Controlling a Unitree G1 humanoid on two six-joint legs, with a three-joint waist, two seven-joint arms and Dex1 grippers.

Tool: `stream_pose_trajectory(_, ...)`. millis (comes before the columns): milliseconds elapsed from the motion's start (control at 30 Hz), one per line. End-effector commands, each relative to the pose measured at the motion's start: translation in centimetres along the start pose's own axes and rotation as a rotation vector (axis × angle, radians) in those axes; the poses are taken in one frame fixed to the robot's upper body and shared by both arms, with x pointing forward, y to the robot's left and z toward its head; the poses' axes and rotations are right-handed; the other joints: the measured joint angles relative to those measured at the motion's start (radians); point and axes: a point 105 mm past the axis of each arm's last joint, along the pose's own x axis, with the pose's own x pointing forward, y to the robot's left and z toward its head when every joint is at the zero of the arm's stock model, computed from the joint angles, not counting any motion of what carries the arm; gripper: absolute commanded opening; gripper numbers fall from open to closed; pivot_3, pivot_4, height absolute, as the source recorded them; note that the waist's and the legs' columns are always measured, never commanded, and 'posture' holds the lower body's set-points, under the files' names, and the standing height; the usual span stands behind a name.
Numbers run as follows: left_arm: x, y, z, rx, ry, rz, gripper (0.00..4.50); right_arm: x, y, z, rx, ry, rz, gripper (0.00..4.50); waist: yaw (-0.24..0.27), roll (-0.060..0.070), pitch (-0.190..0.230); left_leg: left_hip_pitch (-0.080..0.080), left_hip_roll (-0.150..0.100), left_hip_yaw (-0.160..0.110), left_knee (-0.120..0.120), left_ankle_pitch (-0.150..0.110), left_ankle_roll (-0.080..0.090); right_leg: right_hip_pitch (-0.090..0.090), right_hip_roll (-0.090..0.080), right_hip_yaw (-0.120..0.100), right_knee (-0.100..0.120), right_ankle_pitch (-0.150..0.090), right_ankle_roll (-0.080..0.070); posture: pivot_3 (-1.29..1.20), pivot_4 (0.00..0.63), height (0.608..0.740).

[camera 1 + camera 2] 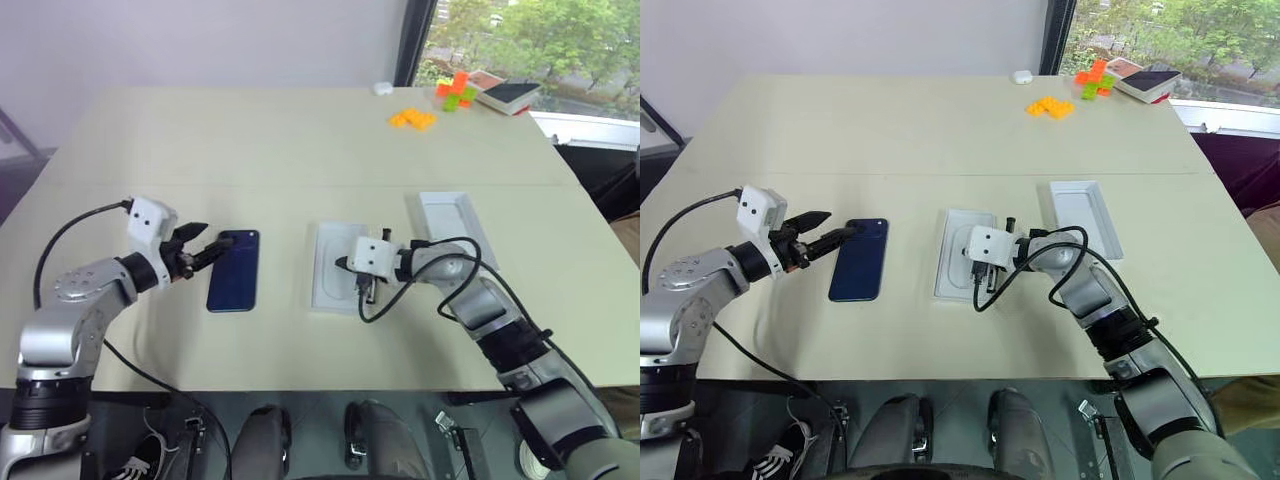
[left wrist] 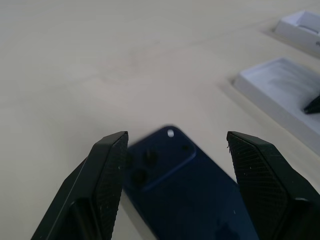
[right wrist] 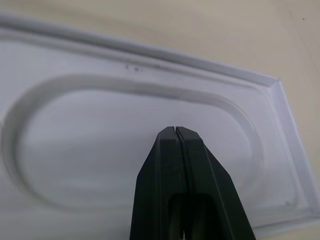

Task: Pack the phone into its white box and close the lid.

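A slim dark navy-blue smartphone point(image 1: 233, 271) lies flat, back up, on the pale beige table point(image 1: 300, 140). The left gripper point(image 1: 205, 251) hovers at its far, camera end with fingers spread wide, gripping nothing. Beside the phone sits a shallow white cardboard tray with an oval recess point(image 1: 333, 265); the right gripper point(image 3: 176, 131), fingers pressed together and empty, hangs over it. A second white tray point(image 1: 455, 228) lies further right. Orange and green blocks point(image 1: 432, 105) and a red-edged box point(image 1: 510, 96) rest at the far edge.
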Motion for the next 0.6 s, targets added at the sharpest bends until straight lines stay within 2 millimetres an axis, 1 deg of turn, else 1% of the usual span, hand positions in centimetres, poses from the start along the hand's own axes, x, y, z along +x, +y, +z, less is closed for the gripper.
stream_pose_trajectory(33,-1.1,1.1,1.1,-0.088,-0.024,0.028,3.34,-0.8,-2.8,3.7,0.055,-0.160,-0.093,0.03,-0.006,0.000,0.000,0.000,0.000,0.000,0.000,0.000,0.000,0.000,0.000,0.000,0.000,0.000,0.000,0.00,0.150,0.740)
stream_pose_trajectory(100,-1.5,1.3,1.3,-0.153,-0.031,0.023,3.34,-1.0,-3.4,5.2,0.073,-0.224,-0.106,0.03,-0.013,0.000,0.000,0.000,0.000,0.000,0.000,0.000,0.000,0.000,0.000,0.000,0.001,0.000,0.000,0.00,0.150,0.740)
stream_pose_trajectory(133,-1.7,1.5,1.1,-0.219,-0.010,0.026,3.34,-1.1,-3.4,5.7,0.078,-0.245,-0.104,0.03,-0.014,0.000,0.000,0.000,0.000,0.000,0.000,0.000,0.000,0.000,0.000,0.000,0.001,0.000,0.000,0.00,0.150,0.740)
stream_pose_trajectory(200,-2.2,2.0,0.9,-0.305,0.015,0.030,3.34,-1.0,-3.3,6.5,0.075,-0.265,-0.089,0.03,-0.015,0.000,0.000,0.000,0.000,-0.001,0.000,0.000,0.000,0.000,0.000,0.000,0.001,0.000,0.000,0.00,0.150,0.740)
stream_pose_trajectory(233,-2.6,2.4,0.7,-0.366,0.024,0.035,3.34,-0.9,-3.1,6.8,0.075,-0.275,-0.078,0.03,-0.016,0.000,0.000,0.000,0.000,-0.001,0.000,0.000,0.000,0.000,0.000,0.000,0.001,0.000,0.000,0.00,0.150,0.740)
stream_pose_trajectory(300,-3.2,3.4,0.3,-0.429,0.030,0.068,3.34,-0.3,-2.5,7.5,0.073,-0.287,-0.057,0.03,-0.018,0.000,0.000,0.000,0.000,-0.001,0.000,0.000,0.000,0.000,0.000,0.000,0.001,0.000,0.000,0.00,0.150,0.740)
stream_pose_trajectory(400,-3.6,3.7,-0.9,-0.593,0.099,0.058,3.34,1.8,-1.1,8.1,-0.009,-0.256,-0.027,0.03,-0.018,0.000,0.000,0.000,0.000,-0.001,0.000,0.000,0.000,0.000,0.000,0.000,0.001,0.000,0.000,0.00,0.150,0.740)
stream_pose_trajectory(467,-3.5,3.4,-1.8,-0.678,0.176,0.037,3.34,3.5,-0.4,8.6,-0.025,-0.233,-0.015,0.03,-0.019,0.000,0.000,0.000,0.000,-0.001,0.000,0.000,0.000,0.000,0.000,0.000,0.001,0.000,0.000,0.00,0.150,0.740)
stream_pose_trajectory(533,-2.9,2.8,-2.0,-0.741,0.193,0.000,3.34,5.1,0.1,9.6,0.038,-0.232,0.013,0.03,-0.020,0.000,0.000,0.000,0.000,-0.001,0.000,0.001,-0.001,-0.001,0.000,0.000,0.002,0.000,0.000,0.00,0.150,0.740)
stream_pose_trajectory(600,-2.5,2.5,-2.3,-0.750,0.216,0.001,3.34,6.0,0.3,10.3,0.104,-0.228,0.038,0.03,-0.019,0.000,0.000,0.000,0.000,-0.001,0.000,0.003,-0.005,-0.001,0.000,0.000,0.003,0.000,0.000,0.00,0.150,0.740)
